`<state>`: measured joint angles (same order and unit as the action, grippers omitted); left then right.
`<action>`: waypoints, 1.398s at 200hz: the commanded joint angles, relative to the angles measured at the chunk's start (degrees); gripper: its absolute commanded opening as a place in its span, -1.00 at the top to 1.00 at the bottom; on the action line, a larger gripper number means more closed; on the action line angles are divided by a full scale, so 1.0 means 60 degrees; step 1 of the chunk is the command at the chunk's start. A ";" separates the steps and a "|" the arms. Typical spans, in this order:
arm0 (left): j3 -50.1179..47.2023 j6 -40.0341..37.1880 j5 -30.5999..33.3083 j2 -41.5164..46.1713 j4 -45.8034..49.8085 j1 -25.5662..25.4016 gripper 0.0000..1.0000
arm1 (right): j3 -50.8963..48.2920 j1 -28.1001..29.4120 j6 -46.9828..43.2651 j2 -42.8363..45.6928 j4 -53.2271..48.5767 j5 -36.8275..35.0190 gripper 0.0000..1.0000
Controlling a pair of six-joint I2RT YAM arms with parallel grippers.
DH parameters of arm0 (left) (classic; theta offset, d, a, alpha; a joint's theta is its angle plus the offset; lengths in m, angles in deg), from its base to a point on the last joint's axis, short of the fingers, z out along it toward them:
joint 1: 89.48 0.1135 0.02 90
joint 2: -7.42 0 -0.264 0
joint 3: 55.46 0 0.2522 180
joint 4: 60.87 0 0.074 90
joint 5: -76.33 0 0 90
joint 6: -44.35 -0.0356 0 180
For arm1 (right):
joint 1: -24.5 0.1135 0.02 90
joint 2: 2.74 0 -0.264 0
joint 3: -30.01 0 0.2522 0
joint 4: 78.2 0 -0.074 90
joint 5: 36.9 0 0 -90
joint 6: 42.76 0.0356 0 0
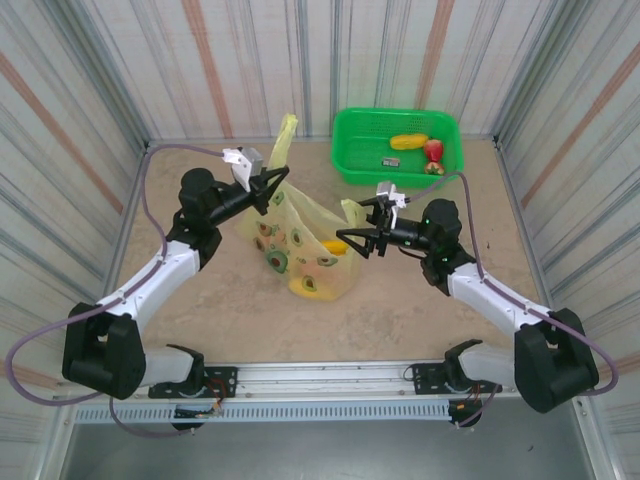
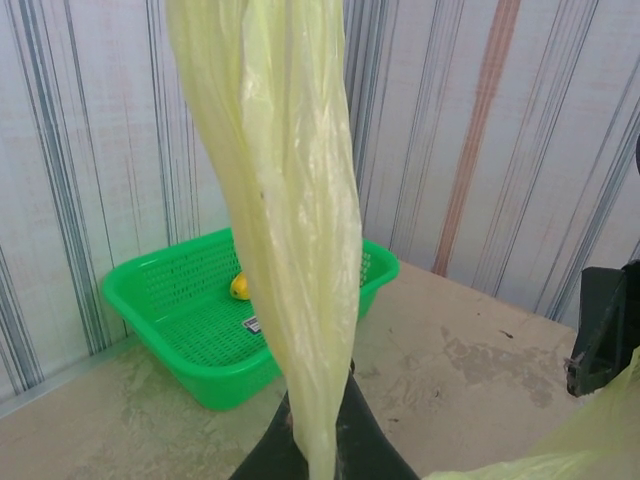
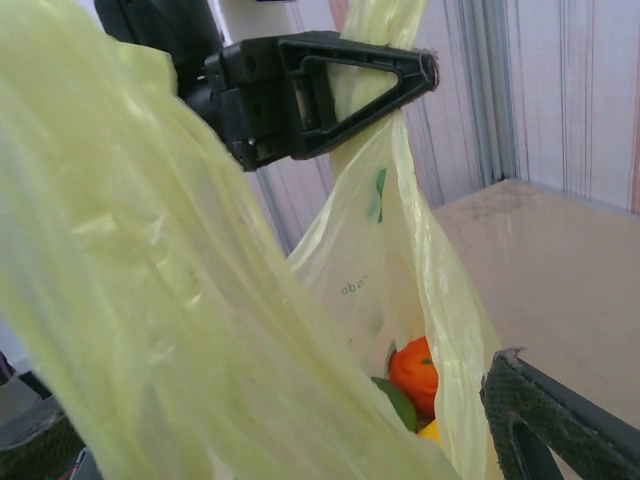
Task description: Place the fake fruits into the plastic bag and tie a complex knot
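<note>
**Bag held up by one handle, second handle next**

The worktop carries the plastic bag at its middle, between my two arms. The green mesh basket sits well apart at the far right wall. The bag stands tall and does not slump because my left pincer is pressed together on its far handle. In the left wrist view that handle strip rises taut and bunched from between the fingers. Lifting it that way, I judge, holds the mouth open and the load low.

My right pincer is at the bag's near side, jaws spread, one finger showing at the lower right. Loose bag film hangs across the gap in front of it. It looks set to take the other handle, but I cannot see it pinching anything.

Inside the bag I can make out an orange on a green piece, and a yellow fruit against the near wall. A banana and a red fruit lie in the basket, so loading looks unfinished and no knot is tied yet.
</note>
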<state>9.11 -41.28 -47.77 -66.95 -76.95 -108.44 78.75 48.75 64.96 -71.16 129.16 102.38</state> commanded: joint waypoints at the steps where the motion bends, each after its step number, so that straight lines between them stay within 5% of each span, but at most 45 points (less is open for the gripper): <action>1: -0.0001 0.0036 -0.0230 -0.0005 -0.0270 0.0069 1.00 | -0.0298 0.0156 0.0032 0.0355 0.0223 -0.0179 -0.66; 26: 0.0014 0.0059 -0.0317 -0.0013 -0.0270 0.0066 1.00 | -0.0371 0.0156 -0.0044 0.0301 0.0105 -0.0411 -0.38; 58: 0.0100 0.0118 -0.0622 -0.0026 -0.0201 0.0055 1.00 | 0.0129 0.0150 -0.0988 0.0620 -0.1021 -0.1029 0.77; 80: 0.0445 0.0292 -0.1268 -0.0126 0.0148 0.0026 1.00 | 0.1355 0.0015 -0.2352 0.0899 -0.3770 -0.1606 1.00; 102: 0.1059 0.0257 -0.2027 -0.0141 0.1113 -0.0256 1.00 | 0.2746 -0.0369 -0.3164 0.0833 -0.5970 -0.1572 1.00; 124: 0.2101 -0.0604 -0.1500 -0.0057 0.3809 -0.1153 1.00 | 0.3949 -0.0303 -0.4018 0.0627 -0.7845 -0.2315 1.00; 154: 0.3437 -0.1474 0.0395 -0.0538 0.6778 -0.2575 1.00 | 0.4263 0.0105 -0.5116 0.0661 -0.8370 -0.3016 1.00; 173: 0.4231 -0.1077 0.0215 -0.1097 0.7868 -0.2703 1.00 | 0.4086 0.0279 -0.5796 0.0742 -0.8102 -0.3385 1.00; 279: 0.3890 0.0896 -0.1570 -0.1812 0.6456 -0.1847 1.00 | 0.2753 0.0393 -0.6703 0.1014 -0.6137 -0.3430 1.00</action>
<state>33.26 -38.82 -54.16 -78.54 -35.40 -119.50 95.95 50.78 26.93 -67.03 88.38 82.66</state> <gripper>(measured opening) 0.044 0.045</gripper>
